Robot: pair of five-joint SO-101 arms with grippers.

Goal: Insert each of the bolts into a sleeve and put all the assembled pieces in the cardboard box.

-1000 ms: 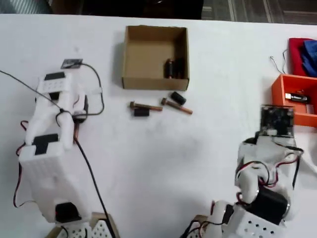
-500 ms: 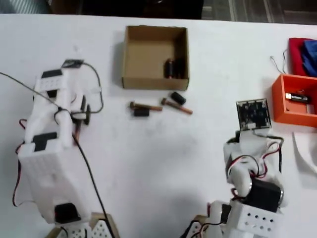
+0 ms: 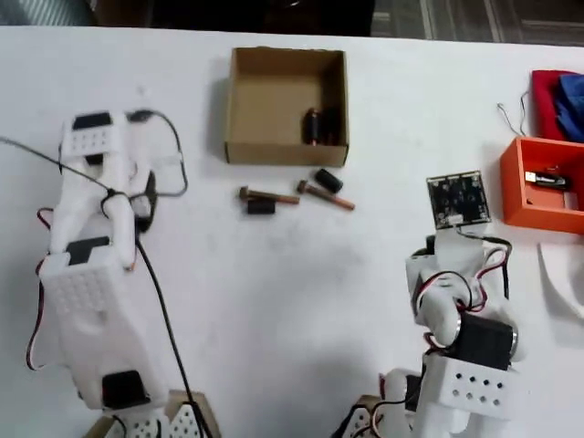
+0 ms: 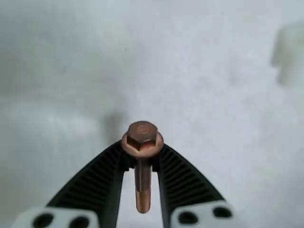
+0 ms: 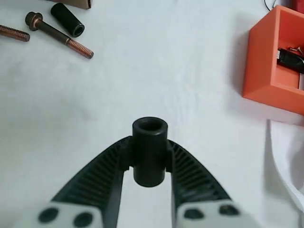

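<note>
My left gripper [image 4: 141, 153] is shut on a copper bolt [image 4: 141, 142], head pointing away from the wrist, above bare white table. My right gripper [image 5: 150, 160] is shut on a black sleeve [image 5: 150, 151] with its bore facing outward. In the high view the left arm [image 3: 91, 237] stands at the left and the right arm [image 3: 461, 301] at the lower right. The cardboard box [image 3: 285, 153] sits at the back centre with two assembled pieces [image 3: 313, 126] inside. In front of it lie two bolts [image 3: 267, 195] [image 3: 326, 195] and two black sleeves [image 3: 261, 207] [image 3: 328, 181].
An orange bin [image 3: 522, 187] holding a small black item stands at the right edge, with red and blue cloth [image 3: 557, 100] behind it. A white curved object [image 3: 558, 285] lies near the right arm. A black cable [image 3: 162, 310] runs along the left arm.
The right arm has swung left, away from the orange bin and slightly toward the far side. The left arm has shifted slightly toward the far side, its wrist turning.
</note>
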